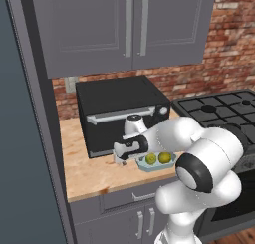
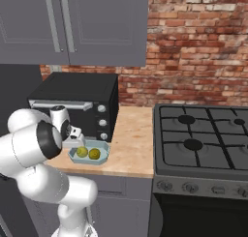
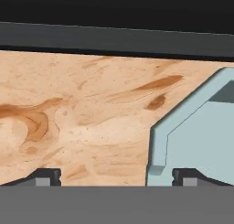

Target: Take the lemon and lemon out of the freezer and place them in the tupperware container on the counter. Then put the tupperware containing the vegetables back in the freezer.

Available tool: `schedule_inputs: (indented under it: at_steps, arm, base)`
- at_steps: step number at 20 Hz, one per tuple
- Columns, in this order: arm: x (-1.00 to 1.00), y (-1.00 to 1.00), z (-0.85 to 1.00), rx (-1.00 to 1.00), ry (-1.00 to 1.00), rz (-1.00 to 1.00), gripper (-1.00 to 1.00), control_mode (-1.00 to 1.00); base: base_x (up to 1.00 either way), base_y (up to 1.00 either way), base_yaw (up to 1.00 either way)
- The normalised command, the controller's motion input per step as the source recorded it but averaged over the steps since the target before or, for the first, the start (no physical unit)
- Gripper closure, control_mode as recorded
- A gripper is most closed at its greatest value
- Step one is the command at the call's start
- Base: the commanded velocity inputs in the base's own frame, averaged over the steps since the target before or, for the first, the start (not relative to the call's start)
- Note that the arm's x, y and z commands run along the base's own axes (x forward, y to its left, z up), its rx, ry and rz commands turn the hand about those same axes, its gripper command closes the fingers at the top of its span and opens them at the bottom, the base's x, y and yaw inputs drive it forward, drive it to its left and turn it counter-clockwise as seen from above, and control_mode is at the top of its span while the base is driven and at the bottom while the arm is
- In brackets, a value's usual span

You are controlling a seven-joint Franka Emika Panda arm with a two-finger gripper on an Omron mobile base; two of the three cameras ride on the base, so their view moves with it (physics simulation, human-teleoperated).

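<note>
Lemons, two small round yellow fruits, are both sitting inside the shallow pale blue-grey translucent tupperware container (image 1: 172, 164), so I'm judging the first half of the task as done. Reading from the left: the duller olive-yellow lemon (image 1: 151, 159) is lying beside the brighter yellow lemon (image 1: 164, 158), and the tray is resting on the light tan wooden surface (image 1: 94, 171) just in front of the black microwave (image 1: 119, 111). I'm holding the gripper (image 3: 116, 176) low at the tray's left edge, jaws spread wide and gripping nothing, with one fingertip over bare wood and the other over the rim. Grasping the tray and carrying it back to the freezer is what's remaining.
</note>
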Motion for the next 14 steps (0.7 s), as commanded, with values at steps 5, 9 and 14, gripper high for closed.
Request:
schedule_inputs:
  at_steps: [5,9,14]
  arm:
    - [0.00,-0.13,-0.35,0.00,0.00,-0.06,1.00,-1.00]
    - [0.00,-0.35,-0.41,0.00,0.00,-0.05,1.00,-1.00]
    - [-0.06,-0.44,-0.47,0.00,0.00,-0.03,1.00,-1.00]
  base:
    - [0.00,0.00,0.00]
    - [0.00,0.00,0.00]
    - [0.00,0.00,0.00]
